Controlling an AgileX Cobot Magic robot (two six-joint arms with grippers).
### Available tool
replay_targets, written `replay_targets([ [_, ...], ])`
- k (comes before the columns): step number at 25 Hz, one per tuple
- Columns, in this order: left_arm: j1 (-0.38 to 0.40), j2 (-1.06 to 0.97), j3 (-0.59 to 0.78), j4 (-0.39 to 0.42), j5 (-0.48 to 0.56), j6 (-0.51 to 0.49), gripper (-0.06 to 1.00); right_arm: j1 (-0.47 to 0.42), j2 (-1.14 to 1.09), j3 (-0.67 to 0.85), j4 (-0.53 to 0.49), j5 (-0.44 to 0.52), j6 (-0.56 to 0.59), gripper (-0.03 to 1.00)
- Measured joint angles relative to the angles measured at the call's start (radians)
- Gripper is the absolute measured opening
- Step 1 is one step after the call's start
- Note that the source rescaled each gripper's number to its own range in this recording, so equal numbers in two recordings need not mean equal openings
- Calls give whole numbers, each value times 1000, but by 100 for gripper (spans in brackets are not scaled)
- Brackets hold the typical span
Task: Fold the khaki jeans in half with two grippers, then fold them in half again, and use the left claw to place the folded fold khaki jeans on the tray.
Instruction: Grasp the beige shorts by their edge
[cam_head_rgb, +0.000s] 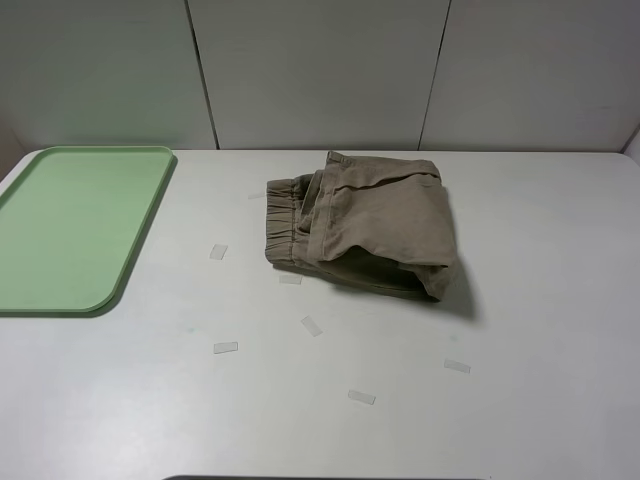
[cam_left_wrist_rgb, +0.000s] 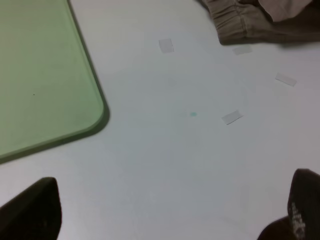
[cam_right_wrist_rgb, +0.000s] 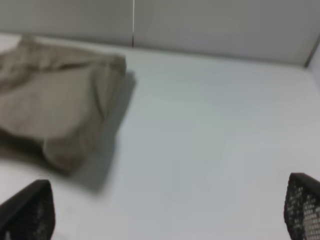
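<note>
The khaki jeans (cam_head_rgb: 365, 225) lie folded in a loose bundle on the white table, right of centre, with the gathered waistband toward the left. The pale-green tray (cam_head_rgb: 75, 225) sits at the far left and holds nothing. Neither arm shows in the exterior high view. In the left wrist view my left gripper (cam_left_wrist_rgb: 172, 212) is open, its fingertips (cam_left_wrist_rgb: 30, 210) far apart over bare table, with the tray's corner (cam_left_wrist_rgb: 75, 100) and the jeans' waistband edge (cam_left_wrist_rgb: 240, 25) ahead. In the right wrist view my right gripper (cam_right_wrist_rgb: 165, 210) is open and empty, with the jeans (cam_right_wrist_rgb: 55, 107) ahead.
Several small clear tape strips (cam_head_rgb: 225, 347) lie scattered on the table around the jeans' front side. A pale panelled wall (cam_head_rgb: 320, 70) runs along the table's back edge. The table's front edge lies at the bottom of the exterior high view.
</note>
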Motion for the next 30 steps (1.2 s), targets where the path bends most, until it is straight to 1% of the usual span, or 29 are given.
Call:
replay_targets([
  [3,0,0,0,0,0,0,100,0,0,8,-7,13,9,99],
  [8,0,0,0,0,0,0,100,0,-1,8,-57,13,68,99],
  [11,0,0,0,0,0,0,100,9,-1,8,-70,13,72,99],
  [14,0,0,0,0,0,0,100,77,-1,9,-102,13,72,99],
  [17,0,0,0,0,0,0,100,163,-1,14,-182,10,98,99],
  [20,0,0,0,0,0,0,100,237,-1,14,-205,5,121,99],
  [23,0,0,0,0,0,0,100,272,-1,14,-206,3,124,99],
  [26,0,0,0,0,0,0,100,279,-1,14,-202,3,126,99],
  [30,0,0,0,0,0,0,100,324,-1,14,-183,5,170,99],
])
